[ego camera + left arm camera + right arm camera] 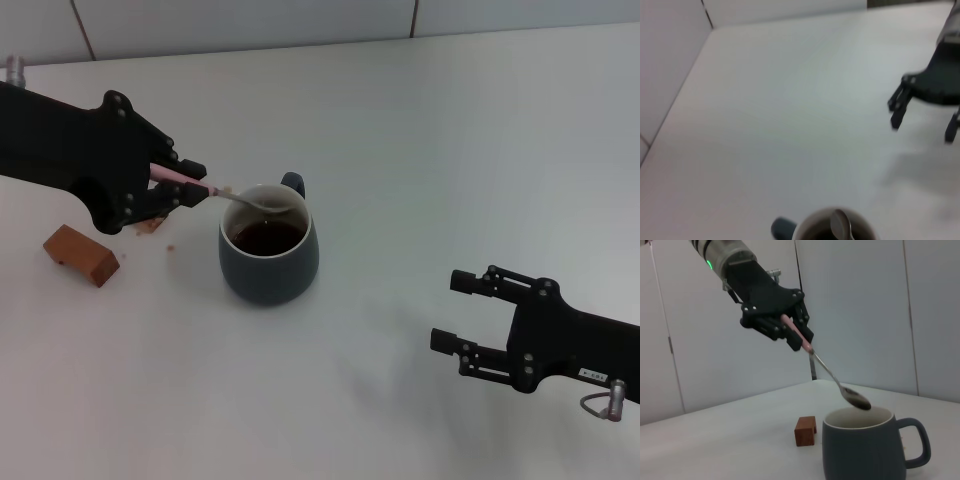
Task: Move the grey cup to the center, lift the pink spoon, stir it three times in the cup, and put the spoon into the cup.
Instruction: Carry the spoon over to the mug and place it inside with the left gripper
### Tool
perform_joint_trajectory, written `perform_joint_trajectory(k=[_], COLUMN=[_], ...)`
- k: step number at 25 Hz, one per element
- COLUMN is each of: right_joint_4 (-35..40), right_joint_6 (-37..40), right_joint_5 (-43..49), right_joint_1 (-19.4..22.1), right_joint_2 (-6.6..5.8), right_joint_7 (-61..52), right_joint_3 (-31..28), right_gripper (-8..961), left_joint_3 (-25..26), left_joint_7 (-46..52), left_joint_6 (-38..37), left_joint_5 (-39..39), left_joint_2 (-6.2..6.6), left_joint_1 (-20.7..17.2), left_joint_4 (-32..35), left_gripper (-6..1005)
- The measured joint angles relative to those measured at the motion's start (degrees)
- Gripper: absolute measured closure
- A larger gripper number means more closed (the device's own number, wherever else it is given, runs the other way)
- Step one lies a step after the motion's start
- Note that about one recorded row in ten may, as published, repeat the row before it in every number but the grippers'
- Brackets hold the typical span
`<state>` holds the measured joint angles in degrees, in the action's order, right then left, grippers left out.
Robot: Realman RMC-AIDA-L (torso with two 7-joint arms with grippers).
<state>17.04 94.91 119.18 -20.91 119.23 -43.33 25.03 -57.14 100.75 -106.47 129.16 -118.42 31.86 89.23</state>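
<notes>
Above the grey cup [268,248] hangs the pink spoon [230,194], its metal bowl poised just over the rim, clear of the dark brown liquid and not touching the cup. Its long axis slopes: the pink handle end sits higher and points away from the cup toward the left gripper [185,190], while the bowl end dips down toward the cup's mouth. The right wrist view shows this tilt plainly, with the spoon [827,369] running diagonally from the gripper [797,337] down to the cup [865,447]. The left gripper's jaws are clamped on the pink handle, beside the cup on its left. The cup stands upright on the white table [420,150], its small loop handle turned to the far side. A brown block [82,254] lies on the table beyond the left gripper, farther from the cup. Well apart from the cup on its other side, the right gripper [462,315] hovers with its jaws spread and holding nothing.
</notes>
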Motion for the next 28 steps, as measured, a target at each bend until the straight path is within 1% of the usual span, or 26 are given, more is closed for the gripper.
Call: perform_joint_trajectory(k=[1,2,3,4,5,6,7,8,10,15,22,28], right_joint_4=[0.0,0.0,0.0,-0.1,-0.1,-0.1,-0.1,-0.1,-0.2,-0.2,-0.2,-0.2], right_joint_6=[0.0,0.1,0.1,0.1,0.2,0.2,0.2,0.2,0.3,0.4,0.9,0.9], right_joint_5=[0.0,0.0,0.0,0.0,0.0,0.0,0.0,0.0,0.0,0.0,0.0,0.0], right_joint_1=[0.1,0.4,0.4,0.5,0.8,0.8,1.0,1.0,1.2,1.3,1.3,1.3], right_joint_2=[0.03,0.04,0.04,0.04,0.05,0.05,0.04,0.04,0.04,0.04,-0.04,-0.05], right_joint_7=[0.0,0.0,0.0,0.0,0.0,0.0,0.0,0.0,0.0,0.0,0.0,0.0], right_joint_3=[-0.1,-0.3,-0.3,-0.4,-0.4,-0.4,-0.4,-0.4,-0.4,-0.4,-0.4,-0.4], right_gripper=[192,192,192,192,192,192,192,192,192,192,192,192], left_joint_3=[-1.3,-4.5,-4.5,-6.0,-8.8,-8.8,-10.6,-10.6,-12.8,-16.2,-21.8,-23.7], left_joint_7=[0.4,1.2,1.2,1.6,2.6,2.6,3.1,3.1,3.4,4.9,8.2,9.3], left_joint_6=[0.7,1.8,1.8,2.3,2.8,2.8,3.1,3.1,3.9,4.9,6.4,6.2], left_joint_5=[1.5,4.3,4.3,5.5,8.0,8.0,9.6,9.6,10.7,12.2,16.7,16.8], left_joint_2=[-0.02,-0.05,-0.05,-0.06,-0.10,-0.10,-0.19,-0.19,-0.29,-0.35,-0.42,-0.55], left_joint_1=[0.1,0.5,0.5,0.8,1.4,1.4,2.0,2.0,2.5,3.6,4.4,4.5], left_joint_4=[0.5,1.5,1.5,1.9,2.4,2.4,2.6,2.6,2.9,3.0,3.2,4.4], left_gripper=[869,869,869,869,869,869,869,869,869,869,869,868])
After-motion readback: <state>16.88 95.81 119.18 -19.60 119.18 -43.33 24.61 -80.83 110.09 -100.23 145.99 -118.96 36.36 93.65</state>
